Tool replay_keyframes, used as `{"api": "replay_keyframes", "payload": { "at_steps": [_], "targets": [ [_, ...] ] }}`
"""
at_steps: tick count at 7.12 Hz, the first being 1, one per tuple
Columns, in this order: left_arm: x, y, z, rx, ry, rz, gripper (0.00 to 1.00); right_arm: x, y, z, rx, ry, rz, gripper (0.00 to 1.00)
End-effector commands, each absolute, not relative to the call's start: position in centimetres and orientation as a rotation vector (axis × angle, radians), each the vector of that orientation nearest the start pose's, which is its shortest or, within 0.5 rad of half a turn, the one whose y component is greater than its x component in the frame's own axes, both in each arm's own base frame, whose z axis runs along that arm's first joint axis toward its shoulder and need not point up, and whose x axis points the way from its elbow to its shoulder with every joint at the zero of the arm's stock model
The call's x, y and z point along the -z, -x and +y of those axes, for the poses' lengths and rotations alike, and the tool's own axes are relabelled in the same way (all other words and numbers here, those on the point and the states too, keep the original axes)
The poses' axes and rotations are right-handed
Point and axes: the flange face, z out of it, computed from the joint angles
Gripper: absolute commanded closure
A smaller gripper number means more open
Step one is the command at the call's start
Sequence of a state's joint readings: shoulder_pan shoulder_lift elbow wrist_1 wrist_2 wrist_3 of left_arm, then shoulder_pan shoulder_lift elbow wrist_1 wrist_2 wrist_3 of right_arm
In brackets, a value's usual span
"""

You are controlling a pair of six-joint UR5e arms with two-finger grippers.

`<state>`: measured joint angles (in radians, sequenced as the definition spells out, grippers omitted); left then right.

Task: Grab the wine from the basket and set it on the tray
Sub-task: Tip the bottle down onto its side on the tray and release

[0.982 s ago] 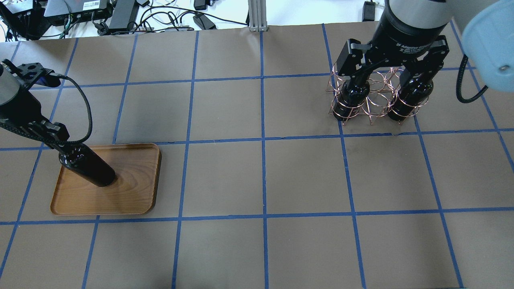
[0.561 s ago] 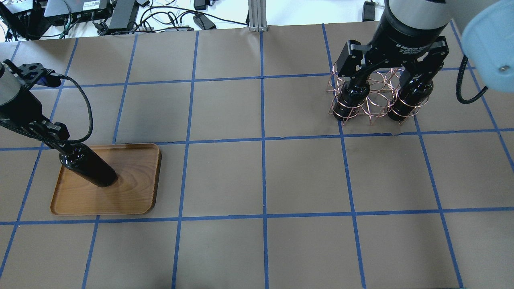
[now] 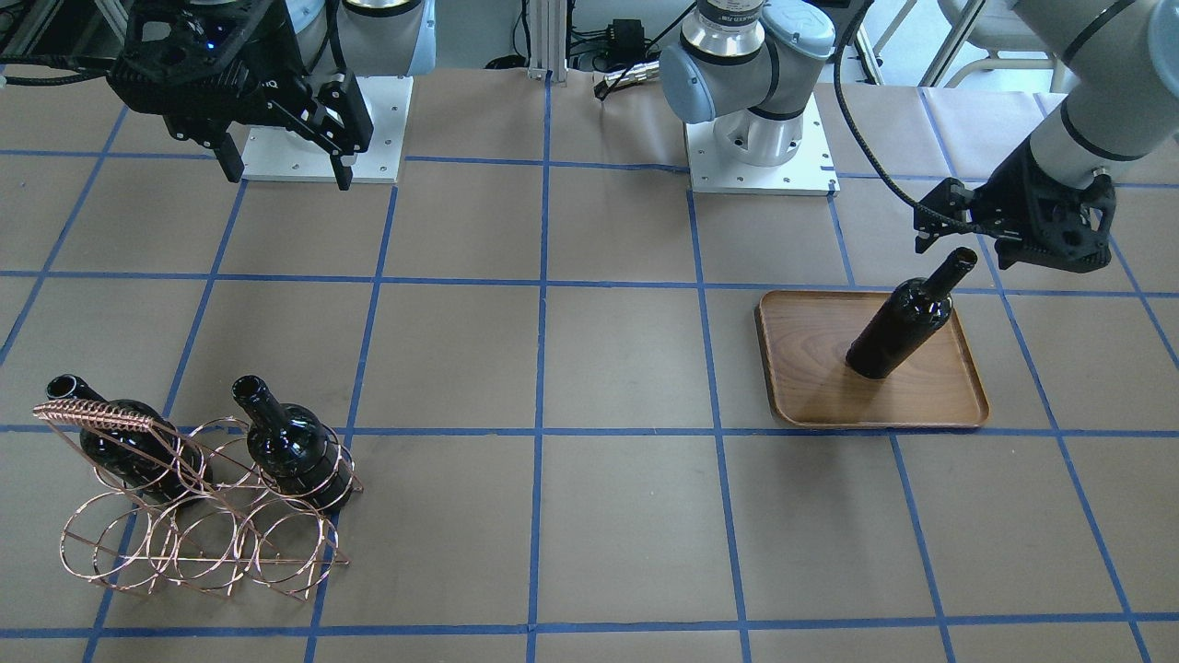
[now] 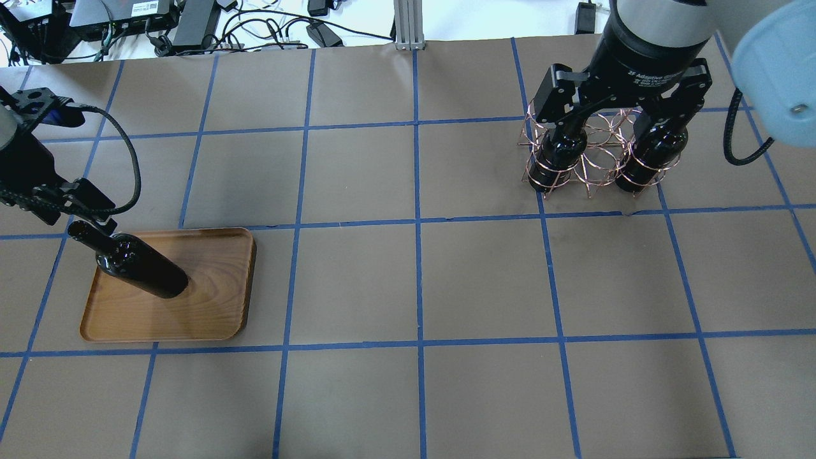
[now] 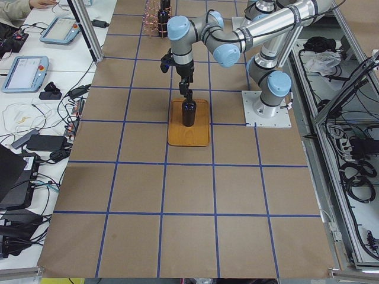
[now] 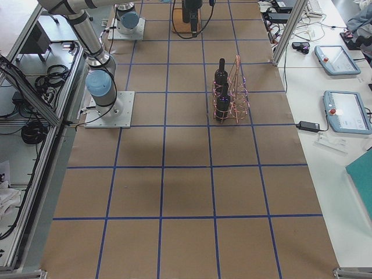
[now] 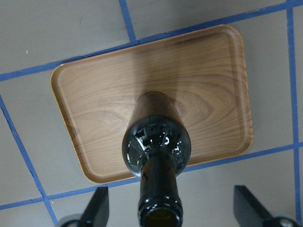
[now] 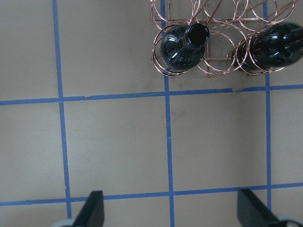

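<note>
A: Looking for the wine [image 4: 143, 274] — where is it?
B: It stands upright on the tray [image 4: 217, 312], near its middle, on the left side of the table.
A: Does the left gripper [image 3: 963, 247] hold it?
B: No. It hangs just above the bottle mouth, the fingers spread wide, and they do not touch the glass.
A: And the right gripper [image 8: 171, 210]?
B: Also spread wide, gripping nothing — it hangs high near the basket [image 3: 198, 543] at the far right, where two other bottles [image 3: 295, 451] sit in the outer loops.
</note>
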<state>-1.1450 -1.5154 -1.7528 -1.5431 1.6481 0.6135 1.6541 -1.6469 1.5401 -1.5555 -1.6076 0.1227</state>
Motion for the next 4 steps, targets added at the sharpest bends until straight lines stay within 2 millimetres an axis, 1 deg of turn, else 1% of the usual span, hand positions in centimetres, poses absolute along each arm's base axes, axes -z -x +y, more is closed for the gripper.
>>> {"api": "replay_keyframes", "payload": {
  "at_steps": [1, 2, 3, 4],
  "targets": [
    [-49.1, -4.2, -45.4, -0.114, -0.111, 3.113, 0.00, -53.8, -16.8, -45.4, 0.149, -0.066, 3.166, 0.00],
    [-50.7, -2.7, -45.1, -0.063, -0.111, 3.109, 0.00, -53.8, -16.7, -45.4, 0.152, -0.066, 3.167, 0.00],
    [-51.7, -0.4, -44.5, -0.027, -0.093, 3.096, 0.00, -53.8, -16.7, -45.4, 0.152, -0.066, 3.167, 0.00],
    [-52.1, 1.5, -43.7, -0.019, -0.106, 3.089, 0.00, -53.8, -16.8, -45.3, 0.151, -0.066, 3.166, 0.00]
  ]
}}
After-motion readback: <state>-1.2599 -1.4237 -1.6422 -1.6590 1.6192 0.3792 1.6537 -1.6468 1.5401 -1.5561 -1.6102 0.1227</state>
